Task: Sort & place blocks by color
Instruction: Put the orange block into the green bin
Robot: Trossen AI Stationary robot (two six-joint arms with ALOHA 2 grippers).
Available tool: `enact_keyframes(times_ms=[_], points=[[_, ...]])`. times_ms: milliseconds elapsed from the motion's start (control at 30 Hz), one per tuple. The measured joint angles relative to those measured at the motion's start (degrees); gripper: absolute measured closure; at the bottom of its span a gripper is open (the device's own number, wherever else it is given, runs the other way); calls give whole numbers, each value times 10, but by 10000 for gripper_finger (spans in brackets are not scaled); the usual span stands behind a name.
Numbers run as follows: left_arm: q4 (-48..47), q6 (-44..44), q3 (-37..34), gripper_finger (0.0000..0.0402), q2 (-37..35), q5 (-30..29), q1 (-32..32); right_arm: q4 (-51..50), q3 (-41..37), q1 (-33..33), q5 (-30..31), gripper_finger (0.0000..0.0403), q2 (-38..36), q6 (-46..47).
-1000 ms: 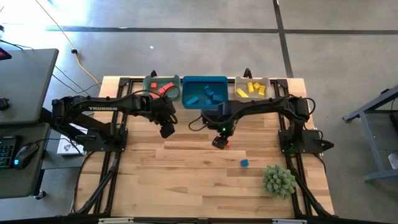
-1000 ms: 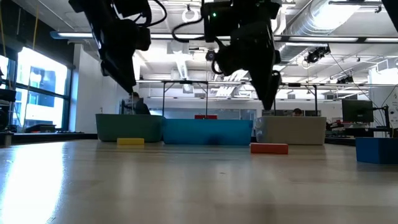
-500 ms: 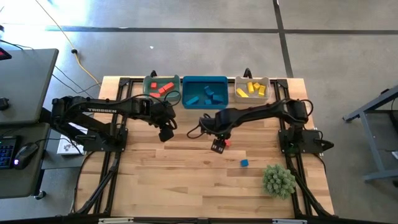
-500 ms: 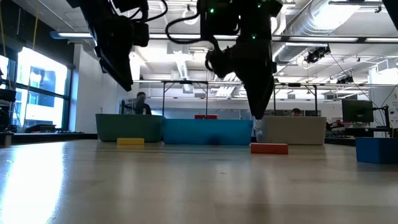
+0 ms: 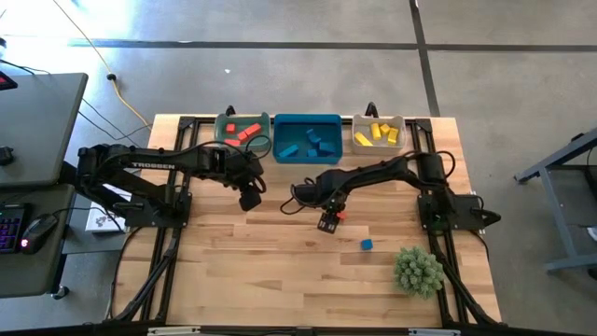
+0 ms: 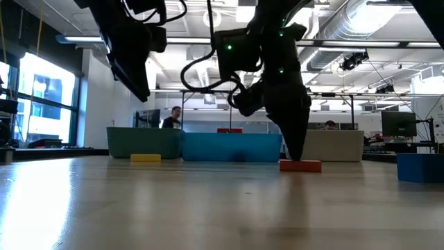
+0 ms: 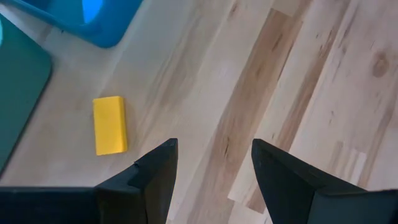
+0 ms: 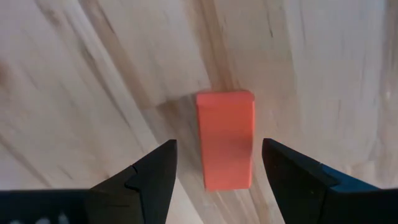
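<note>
Right pincer was spread wide, empty, straddling the red block lying on the counter mid-front of the bins. My call: drop straight, keep the block centred between the fingers, close across its narrow width. Left pincer hung apart, empty, near a yellow block beside the green bin.

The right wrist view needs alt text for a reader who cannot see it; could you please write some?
An orange-red rectangular block lies flat on the light wooden tabletop, lined up with the gap of the right claw, whose two dark fingers are open on either side of it, not visibly touching it.
</note>
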Motion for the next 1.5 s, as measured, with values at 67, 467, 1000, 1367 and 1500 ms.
enact_keyframes(times_ms=[67,467,1000,1367,1500], points=[[2,0,0,206,0,-2,0,2,0,-1,0,179,7,0],[2,2,0,206,0,-24,1,-32,0,-2,2,179,23,2],[11,2,0,206,0,-43,8,-42,4,-4,-12,307,50,13],[14,-36,0,206,0,5,84,-43,-2,-45,-10,307,-1,-18],[39,-62,0,206,0,38,121,-24,0,-71,-11,307,-41,-36]])
